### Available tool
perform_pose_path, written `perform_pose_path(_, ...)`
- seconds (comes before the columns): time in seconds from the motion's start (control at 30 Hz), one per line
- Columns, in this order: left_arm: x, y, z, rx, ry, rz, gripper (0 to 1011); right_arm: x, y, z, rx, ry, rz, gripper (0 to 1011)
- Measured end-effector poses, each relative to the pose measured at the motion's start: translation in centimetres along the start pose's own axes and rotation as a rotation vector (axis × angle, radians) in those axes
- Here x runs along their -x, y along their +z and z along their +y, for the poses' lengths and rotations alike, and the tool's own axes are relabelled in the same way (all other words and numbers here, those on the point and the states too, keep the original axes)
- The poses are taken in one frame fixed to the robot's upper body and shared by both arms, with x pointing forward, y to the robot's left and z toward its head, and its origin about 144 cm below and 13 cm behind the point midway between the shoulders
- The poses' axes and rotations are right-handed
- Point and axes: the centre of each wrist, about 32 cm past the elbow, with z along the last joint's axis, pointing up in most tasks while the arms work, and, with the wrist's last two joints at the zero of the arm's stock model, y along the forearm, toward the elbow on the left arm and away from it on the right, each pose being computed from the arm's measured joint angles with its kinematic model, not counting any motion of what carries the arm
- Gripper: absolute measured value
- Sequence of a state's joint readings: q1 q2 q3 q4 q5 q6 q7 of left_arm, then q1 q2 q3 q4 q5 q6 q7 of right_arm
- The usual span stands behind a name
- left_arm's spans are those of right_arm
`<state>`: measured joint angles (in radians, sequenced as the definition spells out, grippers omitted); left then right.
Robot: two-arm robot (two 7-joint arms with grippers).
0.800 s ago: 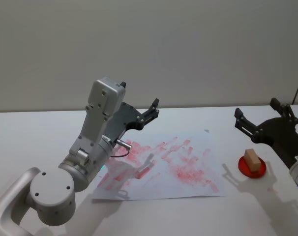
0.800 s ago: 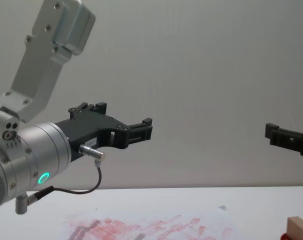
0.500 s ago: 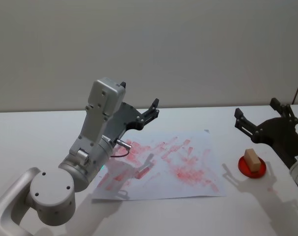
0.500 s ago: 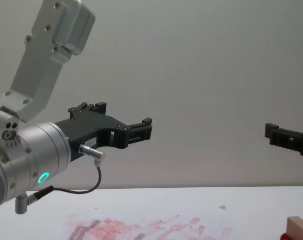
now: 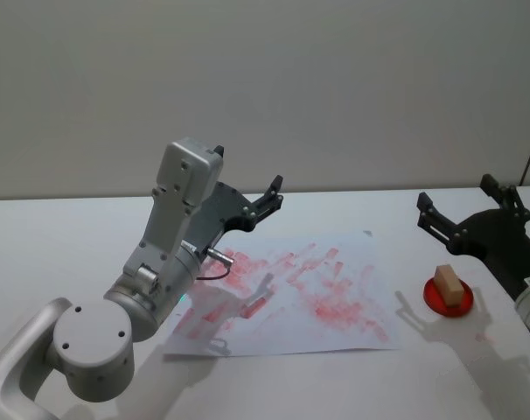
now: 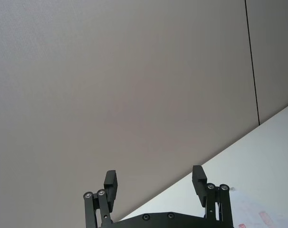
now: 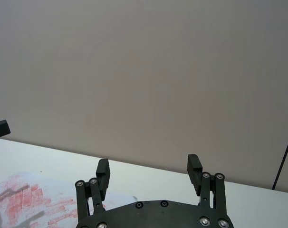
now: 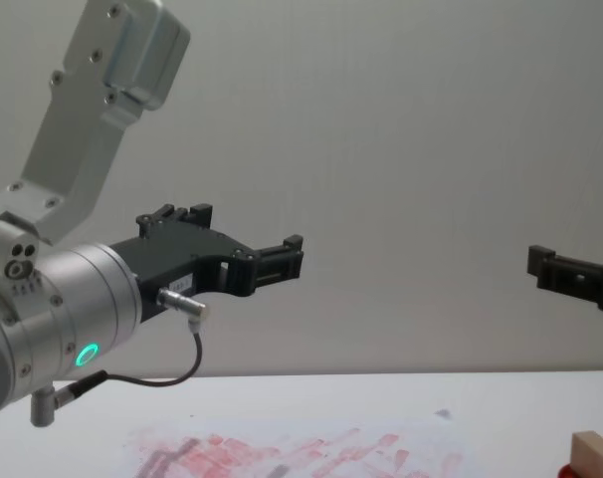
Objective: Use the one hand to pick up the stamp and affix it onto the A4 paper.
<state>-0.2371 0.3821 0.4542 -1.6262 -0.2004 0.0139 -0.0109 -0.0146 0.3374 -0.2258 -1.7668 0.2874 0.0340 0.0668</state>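
presently, item by item. tabletop [image 5: 64, 236]: white, carries all listed below. a4 paper [image 5: 335, 328]: white sheet thick with red-pink stamp marks, lying flat at the middle of the tabletop, its far right corner pointing toward the far edge. left gripper [image 6: 154, 176]: black prongs spread apart, nothing between them, held high over the paper's left part and aimed at the far edge; well apart from the stamp, judged idle. right gripper [image 5: 457, 197]: black prongs likewise spread and empty, raised above the tabletop near its right edge. red pad [image 5: 431, 304]: small disc on the tabletop, to the right of the paper and apart from it. stamp [image 5: 448, 284]: pale wooden block resting on the red pad, long axis running roughly from far edge to near edge with a slight slant toward the right edge. governing relation: the stamp lies below the right gripper and toward the near edge from its prongs, so the right arm is much the nearer; judged next need is a descent with the prongs straddling the block's short sides.
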Motion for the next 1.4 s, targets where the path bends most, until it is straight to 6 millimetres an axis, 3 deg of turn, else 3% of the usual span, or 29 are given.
perform_pose_path(1.03,0.0,0.0,0.0,0.0,0.0,0.0,1001,0.0,-0.1,-0.2,0.004,-0.005,0.0,1001)
perform_pose_path(1.4,0.0,0.0,0.0,0.0,0.0,0.0,1001,-0.1,-0.1,-2.9,0.04,-0.071,0.012,1001)
